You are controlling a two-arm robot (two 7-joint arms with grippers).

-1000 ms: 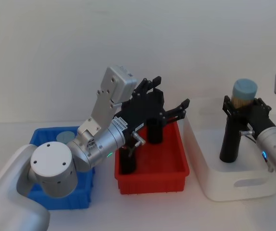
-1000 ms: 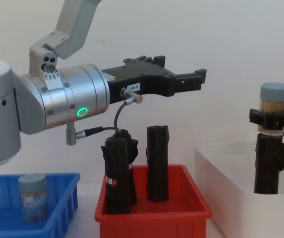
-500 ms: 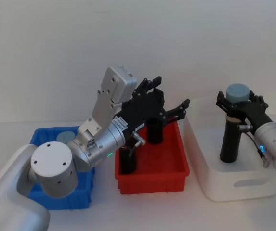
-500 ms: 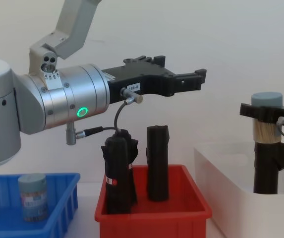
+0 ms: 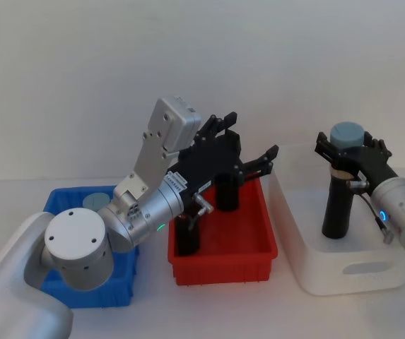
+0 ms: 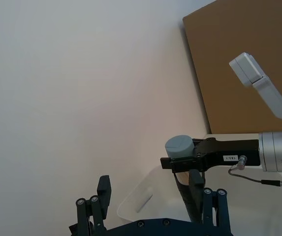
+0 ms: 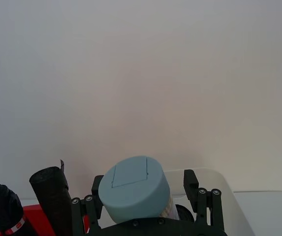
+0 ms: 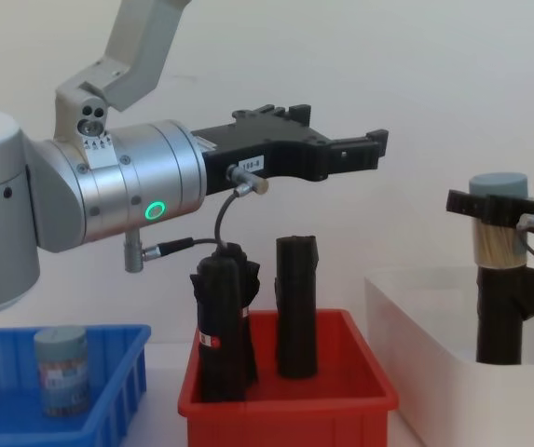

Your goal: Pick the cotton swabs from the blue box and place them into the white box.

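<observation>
**A:** Where are the cotton swabs?

**B:** One clear cylindrical tub of cotton swabs with a grey-blue round lid [image 5: 348, 135] is up over the large white translucent plastic bin [image 5: 329, 270], loose between the wide-open fingers of the right end effector [image 5: 350, 157]. In the chest view the tub [image 8: 499, 219] sits right above a tall black roll [image 8: 498, 317] standing inside that white bin [image 8: 416, 335]; I cannot tell whether tub and roll touch. The right wrist view shows the lid [image 7: 136, 189] between the black fingers [image 7: 202, 196].

**A:** Any others?

**B:** A second tub with a label band [image 8: 61, 368] stands upright in the small bright blue plastic bin with ribbed walls [image 8: 117, 386], at the robot's left. From the head view only its lid [image 5: 97, 199] shows, at the far side of the blue bin [image 5: 110, 293].

**A:** And the left arm?

**B:** The left end effector [image 5: 248, 145] is held high above the red plastic bin [image 5: 223, 265], fingers spread apart and holding nothing. In the chest view it [image 8: 341, 149] points toward the robot's right, above two tall black rolls [image 8: 296, 307] standing in the red bin [image 8: 285, 400].

**A:** How do the bins lie?

**B:** In a row on the white tabletop [image 5: 223, 311]: blue, red in the middle, white.
</observation>
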